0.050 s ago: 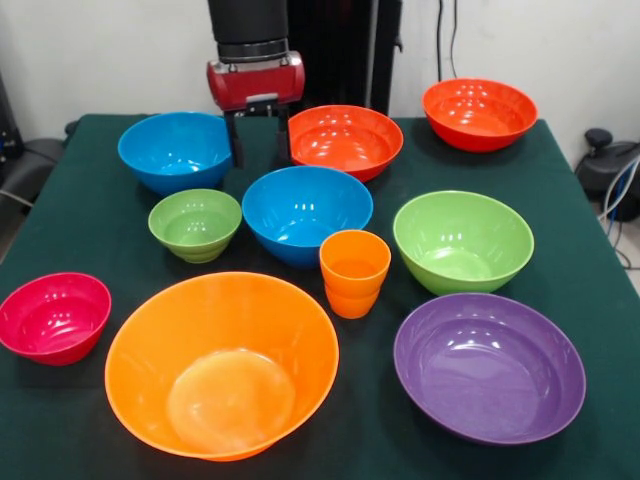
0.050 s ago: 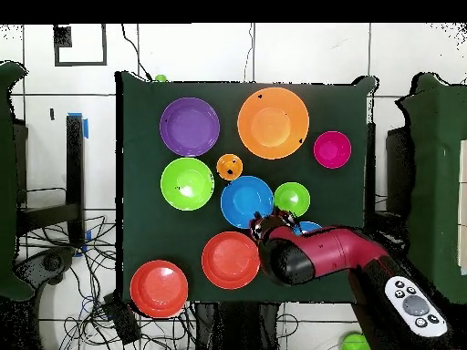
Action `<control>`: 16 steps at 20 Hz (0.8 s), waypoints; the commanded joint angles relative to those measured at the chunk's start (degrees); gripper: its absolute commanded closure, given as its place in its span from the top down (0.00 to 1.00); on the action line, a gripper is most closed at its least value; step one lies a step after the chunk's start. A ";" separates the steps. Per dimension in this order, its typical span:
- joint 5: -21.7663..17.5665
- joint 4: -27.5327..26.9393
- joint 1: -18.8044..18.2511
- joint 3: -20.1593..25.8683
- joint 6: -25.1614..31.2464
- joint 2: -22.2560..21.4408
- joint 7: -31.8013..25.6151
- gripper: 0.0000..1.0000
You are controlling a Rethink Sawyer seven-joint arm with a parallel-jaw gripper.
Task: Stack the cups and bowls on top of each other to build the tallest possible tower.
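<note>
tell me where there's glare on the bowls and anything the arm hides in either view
Front view: bright highlights sit inside the purple bowl, the central blue bowl and the nearer red-orange bowl; the tool stands in sharp outline between bowls. Overhead view: the arm covers most of the second blue bowl, leaving only a sliver; glare there is mild.

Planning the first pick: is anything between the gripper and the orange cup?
Yes. The middle blue bowl sits directly between the gripper and the orange cup, so the gripper must pass above it.
</note>
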 commanded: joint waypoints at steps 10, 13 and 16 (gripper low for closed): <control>0.23 -3.28 2.55 -7.80 -9.72 6.84 10.51 1.00; 3.10 -4.10 4.29 -11.75 -8.49 7.62 12.30 1.00; 4.07 -5.05 6.20 -14.85 -9.09 8.15 11.99 1.00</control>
